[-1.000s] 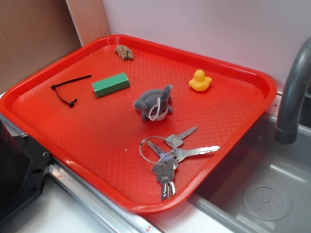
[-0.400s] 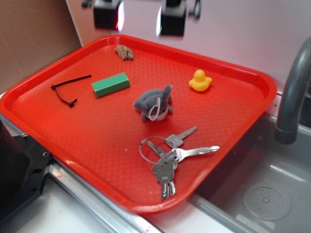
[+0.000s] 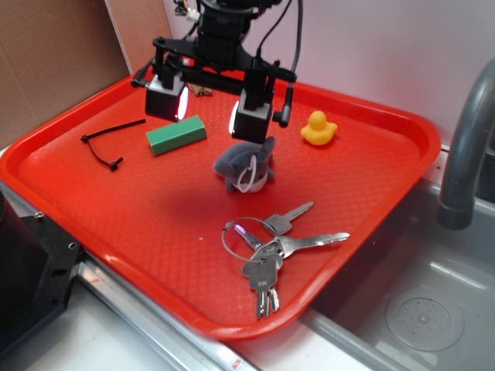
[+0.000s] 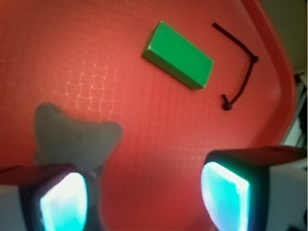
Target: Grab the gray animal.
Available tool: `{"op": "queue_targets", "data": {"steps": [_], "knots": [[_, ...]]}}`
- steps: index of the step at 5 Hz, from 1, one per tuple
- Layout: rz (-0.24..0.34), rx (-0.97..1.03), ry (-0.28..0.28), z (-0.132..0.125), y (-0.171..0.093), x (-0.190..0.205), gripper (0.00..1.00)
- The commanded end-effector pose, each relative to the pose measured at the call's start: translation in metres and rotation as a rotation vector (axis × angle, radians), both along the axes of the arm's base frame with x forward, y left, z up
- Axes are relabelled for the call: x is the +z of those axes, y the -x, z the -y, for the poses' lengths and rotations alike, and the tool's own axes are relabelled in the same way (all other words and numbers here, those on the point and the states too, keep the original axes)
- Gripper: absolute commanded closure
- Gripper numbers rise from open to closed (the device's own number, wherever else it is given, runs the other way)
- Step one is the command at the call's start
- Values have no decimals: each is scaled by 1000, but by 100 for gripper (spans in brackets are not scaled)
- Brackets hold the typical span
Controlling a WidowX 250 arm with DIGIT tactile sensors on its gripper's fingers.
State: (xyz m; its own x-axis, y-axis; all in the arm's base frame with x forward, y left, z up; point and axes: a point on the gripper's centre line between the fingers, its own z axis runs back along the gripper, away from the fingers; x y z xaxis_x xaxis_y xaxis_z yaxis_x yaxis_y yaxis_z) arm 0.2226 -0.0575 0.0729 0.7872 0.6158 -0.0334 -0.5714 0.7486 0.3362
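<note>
gray animal [image 3: 244,165] lay untouched on the red tray [image 3: 139,224]; gripper [image 3: 209,107], jaws spread, hovered offset; approach step, needing centering, then descent.

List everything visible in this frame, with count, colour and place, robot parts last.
tray: 1, red, on the counter beside the sink
gray animal: 1, gray and white, tray centre, one finger above its tail
duck: 1, yellow, right rear of tray
block: 1, green, left of the animal
tie: 1, black, left part of tray
keys: 1 bunch, silver, front of tray
lump: 1, brown, rear of tray, mostly hidden
faucet: 1, gray, right edge
sink: 1, gray, lower right
gripper: 1, black, open, above the tray
</note>
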Motion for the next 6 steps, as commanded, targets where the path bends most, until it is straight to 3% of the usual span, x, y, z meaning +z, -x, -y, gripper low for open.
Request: {"op": "queue_targets", "data": {"steps": [1, 2, 3, 4, 5, 6], "knots": [[59, -82, 60, 4, -31, -4, 0], [106, -125, 124, 29, -50, 10, 0], [56, -88, 146, 27, -47, -2, 0], [-62, 32, 184, 0, -22, -21, 0], [-55, 40, 159, -21, -11, -23, 0], [-17, -3, 92, -33, -9, -39, 0]]}}
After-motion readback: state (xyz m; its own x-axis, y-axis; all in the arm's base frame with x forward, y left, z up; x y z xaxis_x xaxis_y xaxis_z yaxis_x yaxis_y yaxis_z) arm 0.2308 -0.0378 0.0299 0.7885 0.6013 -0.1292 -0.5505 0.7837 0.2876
